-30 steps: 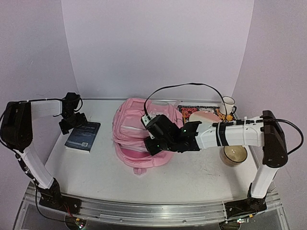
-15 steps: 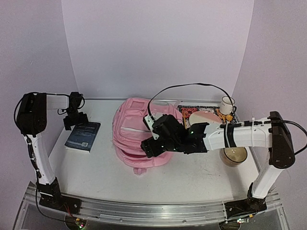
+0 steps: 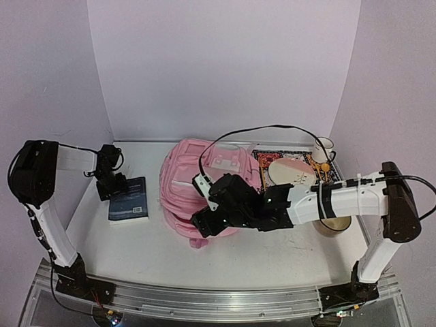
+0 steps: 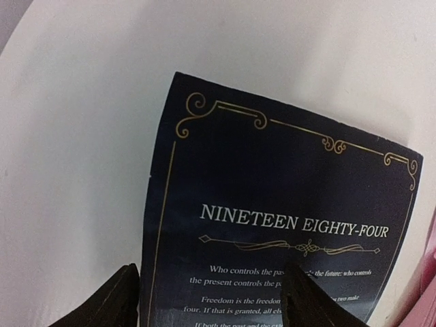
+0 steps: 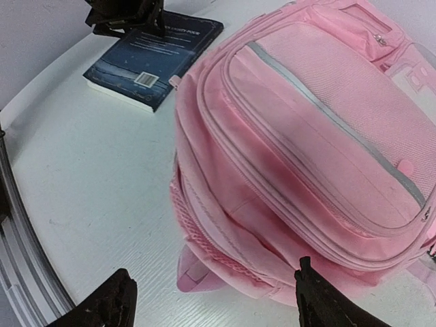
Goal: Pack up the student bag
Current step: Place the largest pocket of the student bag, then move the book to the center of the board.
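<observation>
The student bag (image 3: 197, 180), a big pink backpack, lies flat in the middle of the table, its zipped front pockets facing up (image 5: 306, 136). My right gripper (image 3: 204, 221) hovers open over the bag's near end, and nothing sits between its fingertips (image 5: 218, 303). A dark blue book (image 3: 128, 208) titled "Nineteen Eighty-Four" (image 4: 286, 218) lies flat to the left of the bag. My left gripper (image 3: 109, 185) is low over the book's far left corner. Its jaws (image 4: 211, 303) stand apart, one finger beside the book's edge and the other over the cover. That gripper (image 5: 126, 13) and the book (image 5: 153, 58) also show in the right wrist view.
Right of the bag are a patterned placemat, a round pink-and-white thing (image 3: 291, 174) lying on it, and a white mug (image 3: 323, 146) at the back. A tan bowl (image 3: 335, 225) is partly hidden by the right arm. Walls close three sides.
My left gripper came down onto the book's far corner and its jaws narrowed; the book turned and slid toward the bag. My right gripper opened wider and moved left along the bag's near end.
</observation>
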`<state>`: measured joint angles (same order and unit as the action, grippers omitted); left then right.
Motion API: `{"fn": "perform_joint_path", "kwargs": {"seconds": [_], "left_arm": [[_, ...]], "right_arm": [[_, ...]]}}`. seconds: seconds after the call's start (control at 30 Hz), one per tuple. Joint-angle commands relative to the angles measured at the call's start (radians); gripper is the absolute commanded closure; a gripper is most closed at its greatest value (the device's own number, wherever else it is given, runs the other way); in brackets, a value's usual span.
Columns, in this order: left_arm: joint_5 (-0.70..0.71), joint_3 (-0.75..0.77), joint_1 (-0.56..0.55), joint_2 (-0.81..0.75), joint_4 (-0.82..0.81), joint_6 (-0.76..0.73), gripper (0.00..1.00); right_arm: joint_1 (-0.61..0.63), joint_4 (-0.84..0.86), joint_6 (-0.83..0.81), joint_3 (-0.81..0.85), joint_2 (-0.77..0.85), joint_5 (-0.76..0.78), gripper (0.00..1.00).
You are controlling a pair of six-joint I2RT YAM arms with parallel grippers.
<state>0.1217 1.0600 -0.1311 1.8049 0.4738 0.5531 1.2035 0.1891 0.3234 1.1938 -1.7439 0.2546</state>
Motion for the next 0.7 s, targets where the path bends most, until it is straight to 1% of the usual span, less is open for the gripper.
{"fn": "perform_joint_path", "kwargs": {"seconds": [0.0,0.13,0.23,0.33,0.43,0.53,0.67], "left_arm": [[-0.023,-0.182,-0.137,0.005,0.147,0.093,0.34],[-0.009,-0.29,-0.267,-0.067,0.149,0.184,0.42],[0.015,-0.348,-0.393,-0.119,0.163,0.292,0.44],[-0.023,-0.391,-0.494,-0.188,0.176,0.382,0.46],[-0.045,-0.439,-0.577,-0.242,0.179,0.453,0.45],[-0.066,-0.473,-0.65,-0.302,0.179,0.52,0.42],[-0.063,-0.489,-0.686,-0.415,0.175,0.589,0.35]], "right_arm": [[0.029,0.022,0.007,-0.015,0.021,-0.002,0.2],[0.05,0.033,0.014,-0.024,0.02,-0.005,0.2],[0.063,0.039,0.019,-0.026,0.013,-0.012,0.2],[0.076,0.044,0.02,-0.022,0.004,-0.02,0.2],[0.088,0.045,0.016,-0.013,-0.006,-0.024,0.2],[0.095,0.052,0.014,-0.009,-0.017,-0.031,0.2],[0.1,0.057,0.017,-0.007,-0.037,-0.051,0.2]]}}
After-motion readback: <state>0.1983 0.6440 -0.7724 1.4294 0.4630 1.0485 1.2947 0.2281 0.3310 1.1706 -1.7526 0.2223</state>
